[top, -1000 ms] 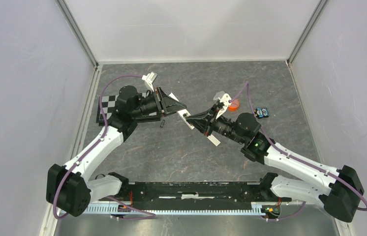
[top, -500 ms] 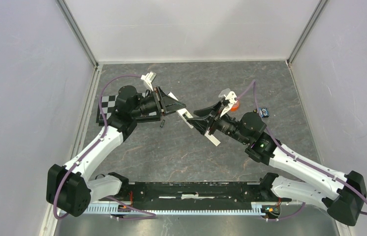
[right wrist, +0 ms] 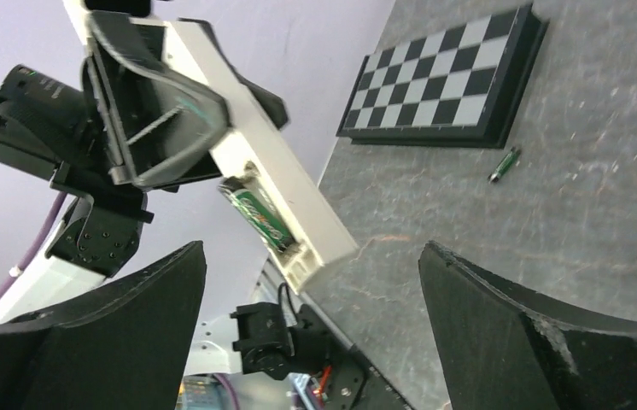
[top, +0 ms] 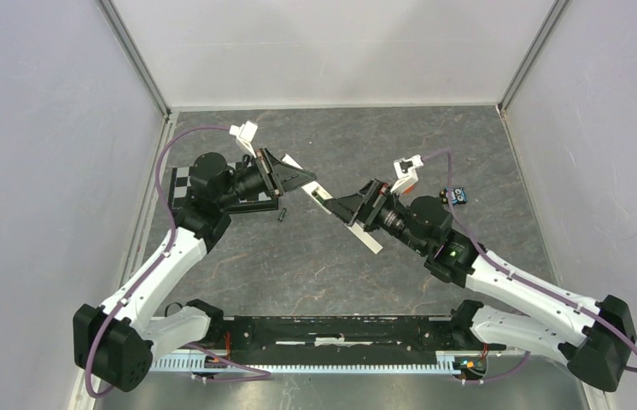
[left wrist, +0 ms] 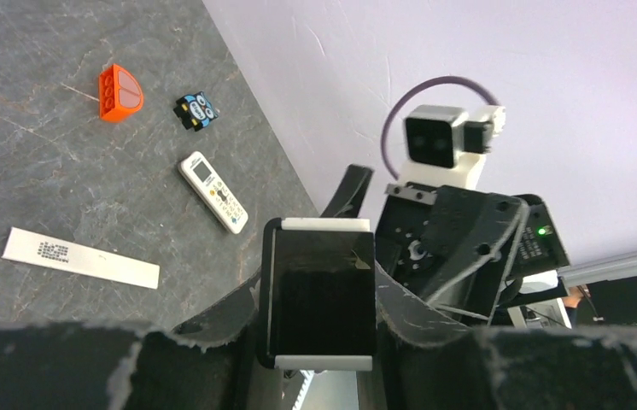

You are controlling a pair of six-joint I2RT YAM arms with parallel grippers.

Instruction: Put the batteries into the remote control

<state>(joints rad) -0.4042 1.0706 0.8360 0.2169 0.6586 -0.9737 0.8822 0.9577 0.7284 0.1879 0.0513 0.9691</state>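
Note:
My left gripper (top: 300,181) (left wrist: 322,295) is shut on the remote control (top: 322,199) (right wrist: 294,184) and holds it tilted above the table. The left wrist view shows only the remote's dark end face (left wrist: 322,282), between the fingers. One green-marked battery (right wrist: 257,213) sits in the remote's open recess. A second battery (top: 282,213) (right wrist: 504,165) lies loose on the table beside the checkerboard. My right gripper (top: 342,210) (right wrist: 312,256) is wide open at the remote's lower end, which shows between its fingers.
A checkerboard (top: 180,184) (right wrist: 443,81) lies at the left. A flat white strip (top: 370,240) (left wrist: 80,259) lies mid-table. A second small white handset (left wrist: 213,192), an orange piece (left wrist: 119,92) and a blue block (top: 458,196) (left wrist: 196,109) lie to the right.
My right gripper has gone from nearly shut to wide open and its wrist has turned. My left gripper has shifted slightly up and left with the remote.

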